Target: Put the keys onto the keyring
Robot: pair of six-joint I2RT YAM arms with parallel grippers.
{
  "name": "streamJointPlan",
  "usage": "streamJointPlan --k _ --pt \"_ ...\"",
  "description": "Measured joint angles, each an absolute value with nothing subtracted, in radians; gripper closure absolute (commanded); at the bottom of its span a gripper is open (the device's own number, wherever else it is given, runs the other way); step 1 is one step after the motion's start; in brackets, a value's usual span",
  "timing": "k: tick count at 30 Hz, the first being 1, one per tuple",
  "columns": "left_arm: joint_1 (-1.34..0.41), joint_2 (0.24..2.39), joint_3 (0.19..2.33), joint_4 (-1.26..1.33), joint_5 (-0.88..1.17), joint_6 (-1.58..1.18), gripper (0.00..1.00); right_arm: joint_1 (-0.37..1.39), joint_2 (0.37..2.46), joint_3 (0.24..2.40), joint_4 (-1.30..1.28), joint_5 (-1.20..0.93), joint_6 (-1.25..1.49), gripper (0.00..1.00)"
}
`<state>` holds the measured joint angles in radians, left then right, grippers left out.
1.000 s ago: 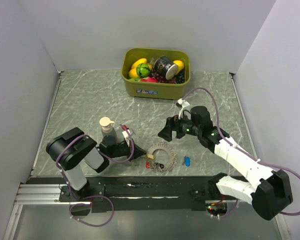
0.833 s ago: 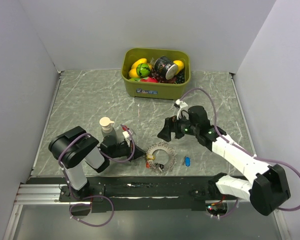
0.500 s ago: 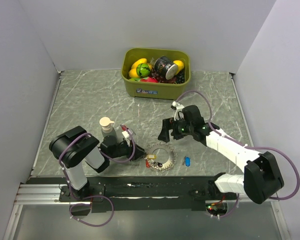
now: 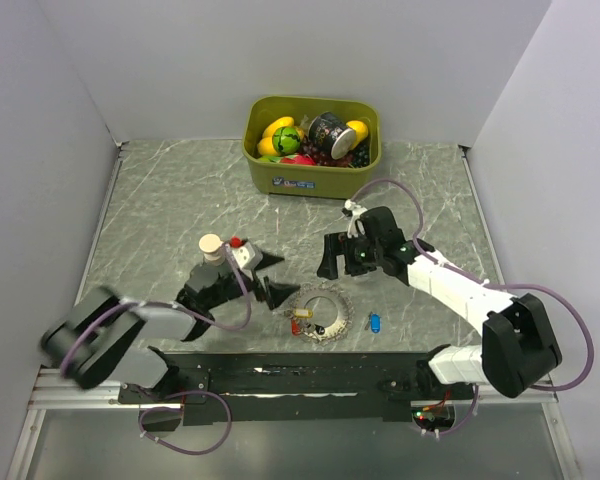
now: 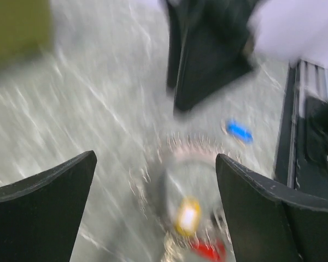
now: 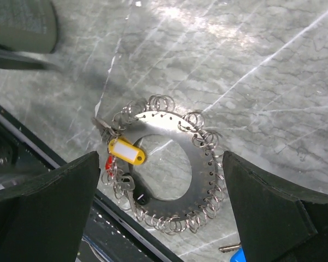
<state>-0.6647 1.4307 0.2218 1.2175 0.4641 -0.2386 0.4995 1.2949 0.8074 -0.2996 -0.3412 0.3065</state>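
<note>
The keyring [image 6: 201, 176] is a flat silvery ring edged with several small wire loops; it lies near the front rail [image 4: 320, 313]. A yellow-tagged key [image 6: 127, 151] and a red-tagged key [image 6: 109, 162] rest on its left edge among the loops. The blue-tagged key [image 4: 374, 322] lies loose on the table to its right. My right gripper [image 6: 159, 155] hovers open above the ring, holding nothing. My left gripper [image 4: 285, 272] stands wide open and empty just left of the ring; its wrist view is blurred, with the yellow tag [image 5: 187, 215] between the fingers.
An olive-green bin [image 4: 310, 180] full of toys stands at the back. A pump bottle [image 4: 212, 250] stands right beside the left arm. The black rail [image 4: 280, 375] runs just in front of the keyring.
The left gripper has gone from shut to wide open and pulled back and up from the ring's left edge. The right gripper moved lower. The yellow and red tags stay on the ring.
</note>
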Motion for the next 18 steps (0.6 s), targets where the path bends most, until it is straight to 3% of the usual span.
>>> streamJointPlan --k 9,18 --pt "-0.665 1.133 0.611 0.643 0.281 -0.035 0.04 0.536 1.349 0.85 -0.332 -0.277 0.377 0.01" --pt "-0.664 1.131 0.799 0.351 -0.077 -0.199 0.04 0.6 1.405 0.883 -0.337 -0.244 0.461 0.21"
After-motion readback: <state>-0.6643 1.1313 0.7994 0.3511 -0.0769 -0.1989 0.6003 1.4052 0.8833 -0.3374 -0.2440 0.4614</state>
